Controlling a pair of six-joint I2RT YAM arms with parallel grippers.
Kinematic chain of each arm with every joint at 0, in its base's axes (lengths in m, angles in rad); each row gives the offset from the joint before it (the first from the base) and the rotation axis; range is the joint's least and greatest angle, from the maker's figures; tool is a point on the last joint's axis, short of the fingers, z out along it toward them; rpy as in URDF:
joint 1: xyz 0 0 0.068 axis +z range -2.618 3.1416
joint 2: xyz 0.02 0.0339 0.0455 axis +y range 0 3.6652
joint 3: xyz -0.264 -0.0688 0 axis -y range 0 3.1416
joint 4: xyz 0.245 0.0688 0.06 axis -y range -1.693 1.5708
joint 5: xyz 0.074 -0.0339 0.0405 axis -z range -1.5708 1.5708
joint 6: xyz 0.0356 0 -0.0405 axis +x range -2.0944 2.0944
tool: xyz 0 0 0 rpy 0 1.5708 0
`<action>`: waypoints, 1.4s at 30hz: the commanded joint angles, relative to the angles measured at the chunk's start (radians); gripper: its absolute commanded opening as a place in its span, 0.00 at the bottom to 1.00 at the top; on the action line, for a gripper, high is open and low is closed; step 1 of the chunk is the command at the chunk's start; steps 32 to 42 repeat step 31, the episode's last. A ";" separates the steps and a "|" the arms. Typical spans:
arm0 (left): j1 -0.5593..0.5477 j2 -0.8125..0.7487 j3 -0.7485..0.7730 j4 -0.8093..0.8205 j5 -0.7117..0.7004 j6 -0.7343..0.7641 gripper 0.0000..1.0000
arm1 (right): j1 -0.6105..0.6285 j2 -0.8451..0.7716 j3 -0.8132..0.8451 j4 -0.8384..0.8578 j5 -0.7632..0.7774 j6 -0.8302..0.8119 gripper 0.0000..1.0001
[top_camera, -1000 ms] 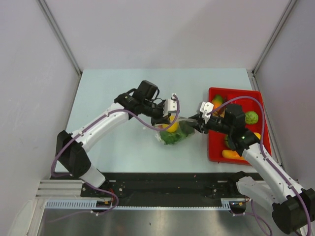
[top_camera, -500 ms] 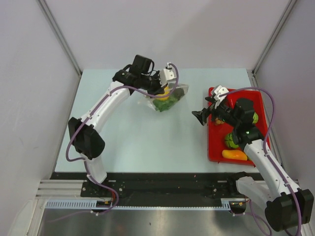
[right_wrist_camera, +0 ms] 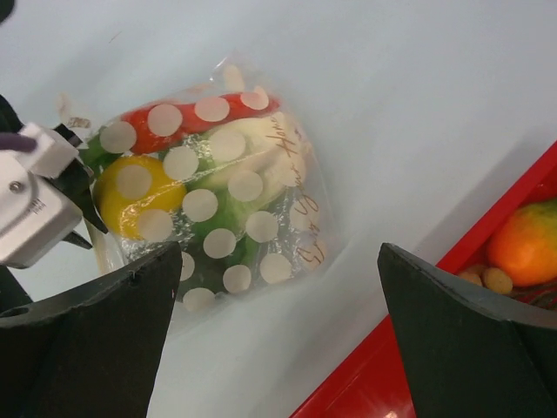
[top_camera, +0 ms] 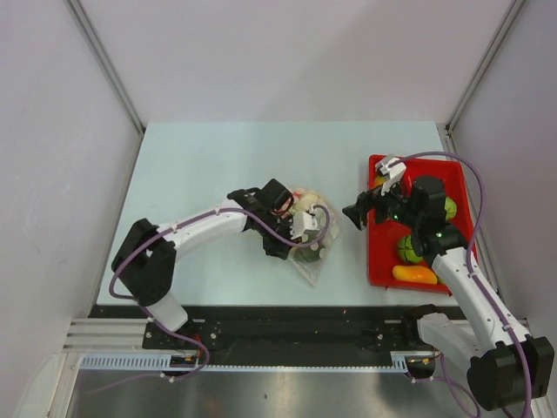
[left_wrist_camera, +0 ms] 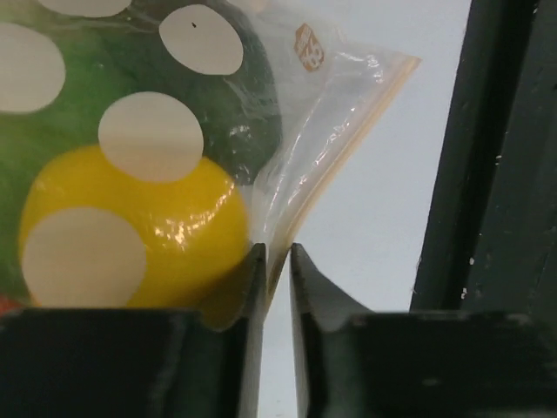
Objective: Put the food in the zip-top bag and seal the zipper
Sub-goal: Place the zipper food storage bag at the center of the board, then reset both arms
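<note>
The zip-top bag (top_camera: 308, 237) lies on the pale tabletop (top_camera: 200, 165) near its middle, towards the near edge and well apart from the red tray (top_camera: 380, 261). Through its clear, white-dotted film we see the food packed together: a yellow fruit (right_wrist_camera: 130, 193), leafy green lettuce (right_wrist_camera: 228, 225), a red piece (right_wrist_camera: 174, 117) along the top and a pale piece (right_wrist_camera: 254, 150) beside it. In the left wrist view the yellow fruit presses against the film just beside the fingers, and the zipper (left_wrist_camera: 348, 157) runs as a thin pale strip from the bag's corner down between the fingers; we cannot tell whether it is pressed closed along its length. The left hand (left_wrist_camera: 274, 261) is slightly open around that edge of the bag, its two fingers almost touching with only the film between them. The right hand (right_wrist_camera: 280, 252) is released, its fingers spread wide and holding nothing, and it hangs over the tabletop between the bag and the tray's left rim, looking down at the bag. More food sits in the tray: an orange fruit (right_wrist_camera: 526, 244), two green pieces (top_camera: 446, 209) and a yellow-orange piece (top_camera: 413, 274) at the near end.
</note>
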 commanded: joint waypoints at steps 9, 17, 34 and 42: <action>0.058 -0.319 0.100 0.108 0.130 -0.346 1.00 | -0.028 -0.063 0.053 -0.036 0.089 0.146 1.00; 0.471 -0.273 0.337 -0.056 0.286 -0.561 1.00 | -0.118 -0.084 0.112 -0.083 0.161 0.192 1.00; 0.814 -0.306 0.222 -0.056 0.142 -0.526 1.00 | -0.284 0.020 0.137 -0.090 0.123 0.269 1.00; 0.814 -0.306 0.222 -0.056 0.142 -0.526 1.00 | -0.284 0.020 0.137 -0.090 0.123 0.269 1.00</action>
